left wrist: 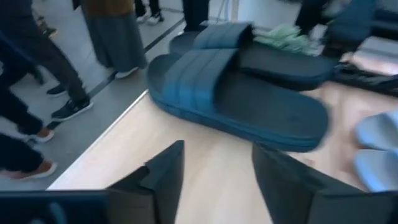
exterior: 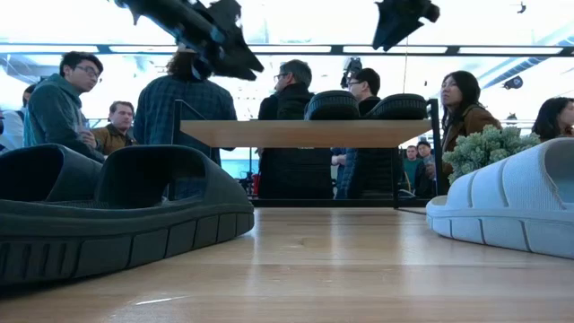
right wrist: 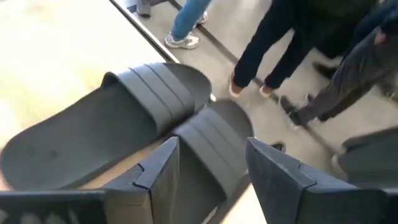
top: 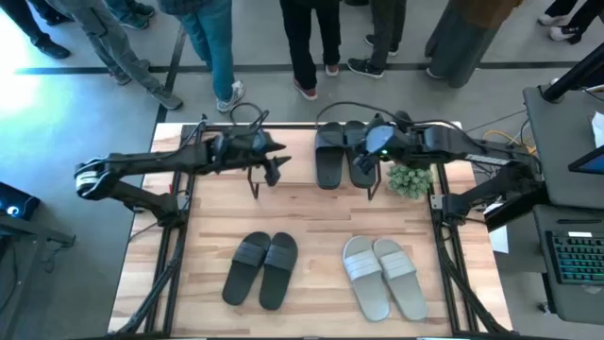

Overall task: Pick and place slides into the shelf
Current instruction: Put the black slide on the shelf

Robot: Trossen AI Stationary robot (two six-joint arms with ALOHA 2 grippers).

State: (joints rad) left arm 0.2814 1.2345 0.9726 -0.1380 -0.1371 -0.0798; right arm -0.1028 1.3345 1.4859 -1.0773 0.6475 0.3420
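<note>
Two dark slides [top: 344, 156] lie side by side on the shelf's top board [exterior: 296, 135], toes toward the far edge. They also show in the left wrist view [left wrist: 236, 93] and the right wrist view [right wrist: 124, 124]. Another dark pair [top: 260, 269] and a light grey pair [top: 382, 274] lie soles down on the near table. My left gripper [top: 276, 162] hovers open above the left part of the shelf [top: 297, 142], left of the slides [left wrist: 217, 152]. My right gripper [top: 370, 151] hangs open just above the right-hand shelved slide [right wrist: 211, 146].
A small green plant [top: 411, 179] stands at the shelf's right end. Several people stand beyond the table's far edge [exterior: 296, 99]. A laptop [top: 576, 255] sits on a side stand to the right. Bare wood lies between the shelf and the near pairs [top: 311, 217].
</note>
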